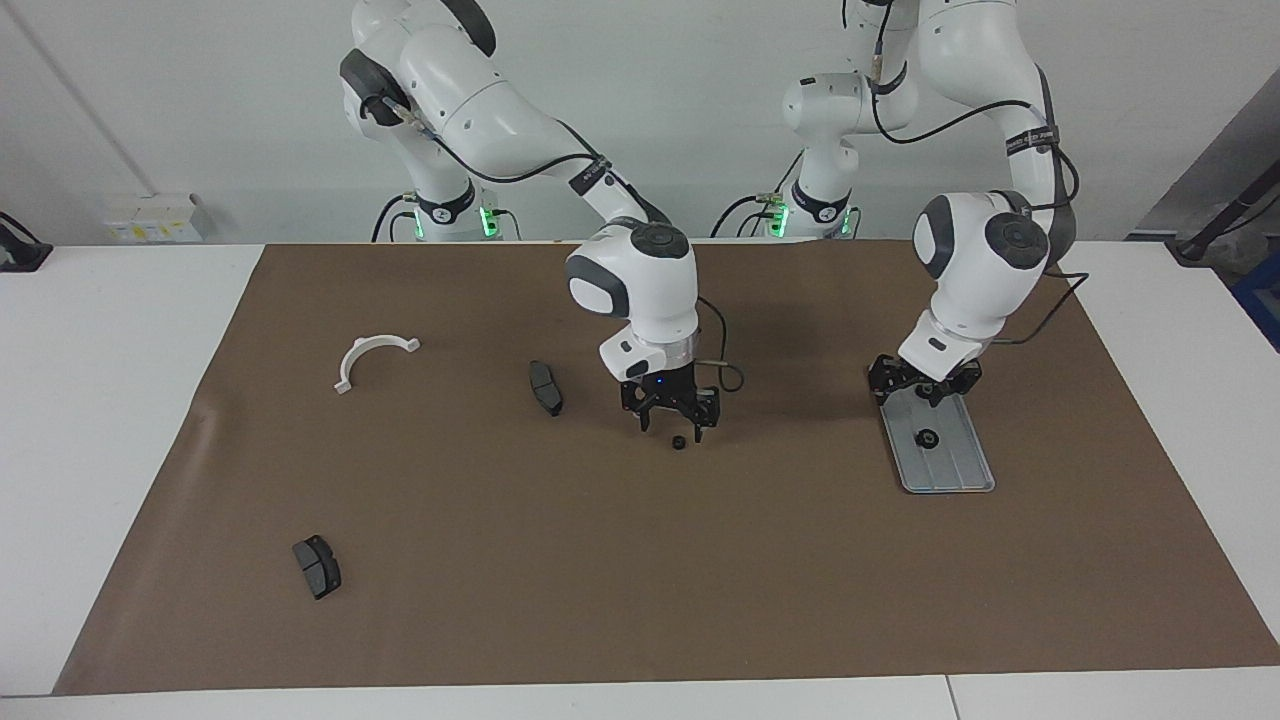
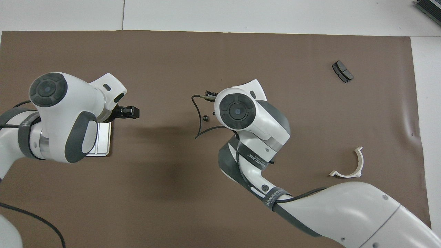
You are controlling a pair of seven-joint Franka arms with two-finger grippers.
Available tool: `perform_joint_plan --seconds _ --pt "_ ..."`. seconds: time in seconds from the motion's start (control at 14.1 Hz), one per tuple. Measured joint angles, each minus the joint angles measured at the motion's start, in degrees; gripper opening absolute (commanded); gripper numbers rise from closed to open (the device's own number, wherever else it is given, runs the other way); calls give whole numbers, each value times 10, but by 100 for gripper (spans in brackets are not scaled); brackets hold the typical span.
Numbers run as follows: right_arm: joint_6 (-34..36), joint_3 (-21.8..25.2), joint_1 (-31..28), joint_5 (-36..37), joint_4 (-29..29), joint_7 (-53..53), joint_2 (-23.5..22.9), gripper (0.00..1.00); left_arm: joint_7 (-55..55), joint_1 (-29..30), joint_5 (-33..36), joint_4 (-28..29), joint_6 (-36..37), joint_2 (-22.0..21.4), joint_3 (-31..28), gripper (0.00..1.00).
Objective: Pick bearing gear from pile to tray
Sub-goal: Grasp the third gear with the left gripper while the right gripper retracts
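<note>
While my right claw (image 1: 671, 419) hangs open over 1 gear (image 1: 678, 441), my left claw (image 1: 925, 381) hovers open beside the tray (image 1: 955, 470).

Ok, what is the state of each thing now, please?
Right claw: open, low over the loose gear.
Loose gear: free on the mat.
Left claw: up over the mat beside the tray.
Tray: flat on the mat.
Gear in tray: lying loose.
Pad beside right claw: lying on the mat.
Second pad: same, farther from the robots.
Bracket: lying on the mat.

Brown mat (image 1: 640, 560) — silver-grey tray (image 1: 955, 470), black gear (image 1: 678, 442)
</note>
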State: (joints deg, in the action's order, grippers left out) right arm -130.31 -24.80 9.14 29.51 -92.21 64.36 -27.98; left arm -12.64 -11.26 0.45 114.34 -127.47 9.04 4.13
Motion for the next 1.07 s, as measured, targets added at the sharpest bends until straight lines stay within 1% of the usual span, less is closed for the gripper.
perform_joint_plan --seconds 0.07,0.28,0.5,0.64,0.78,0.92,1.07 --pt "8 18 -6 -17 0 -40 18 100 -25 -20 0 -9 -1 4 0 74" --pt "33 91 -9 -106 0 -188 59 100 -78 -69 0 -44 -4 27 1 74" --pt "70 164 -12 -180 0 -327 94 100 -143 -118 0 -107 -8 86 0 72" --pt "103 204 -13 -205 0 -394 118 100 -176 -147 0 -156 -10 133 0 71" --pt "132 233 -12 -225 0 -440 142 100 -193 -163 0 -186 -11 165 0 70" --pt "162 261 -12 -251 0 -482 166 100 -202 -174 0 -209 -14 188 0 69" --pt "198 291 -12 -271 0 -527 192 100 -203 -179 0 -217 -23 197 -1 69"
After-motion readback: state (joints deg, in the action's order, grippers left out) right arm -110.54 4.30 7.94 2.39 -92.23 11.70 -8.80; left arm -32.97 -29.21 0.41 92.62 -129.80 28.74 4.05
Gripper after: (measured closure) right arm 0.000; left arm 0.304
